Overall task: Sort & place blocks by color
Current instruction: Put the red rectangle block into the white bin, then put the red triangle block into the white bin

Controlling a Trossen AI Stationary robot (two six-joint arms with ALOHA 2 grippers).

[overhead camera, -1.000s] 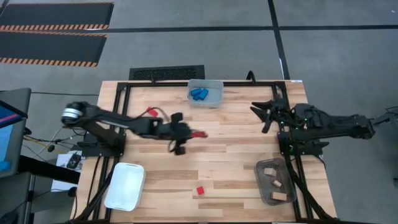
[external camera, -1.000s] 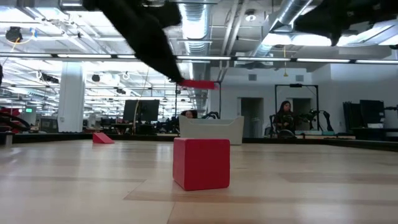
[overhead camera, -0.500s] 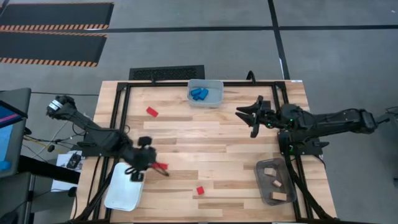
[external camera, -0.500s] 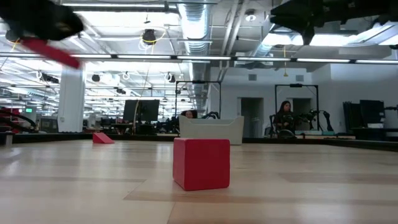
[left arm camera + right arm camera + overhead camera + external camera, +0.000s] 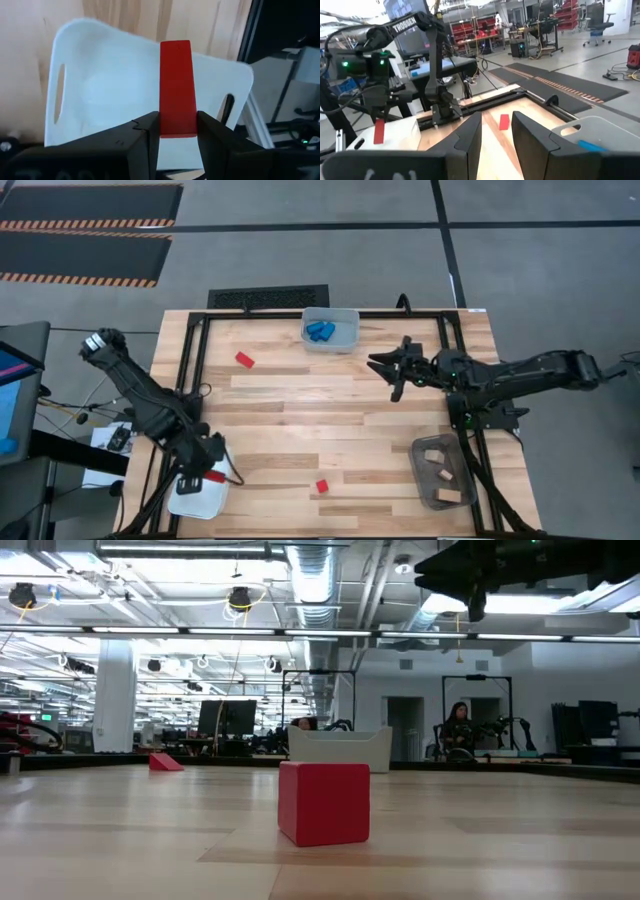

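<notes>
Pale wooden worktop (image 5: 340, 420) is lying under both arms. I am holding the left jaws (image 5: 177, 131) clamped on a flat red wooden block (image 5: 176, 87), directly above the white plastic bin (image 5: 100, 100). My right jaws (image 5: 385, 366) are hovering slightly parted, well apart from the small red cube (image 5: 322, 487).

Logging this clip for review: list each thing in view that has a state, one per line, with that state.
left pincer: shut on red plank, over white bin
red plank: held, not yet dropped
white bin: open, nothing seen inside
right pincer: open, raised over the table, holding nothing
red cube: loose on table
red wedge: loose on table
clear bin: holds blue blocks
grey bin: holds tan blocks
</notes>
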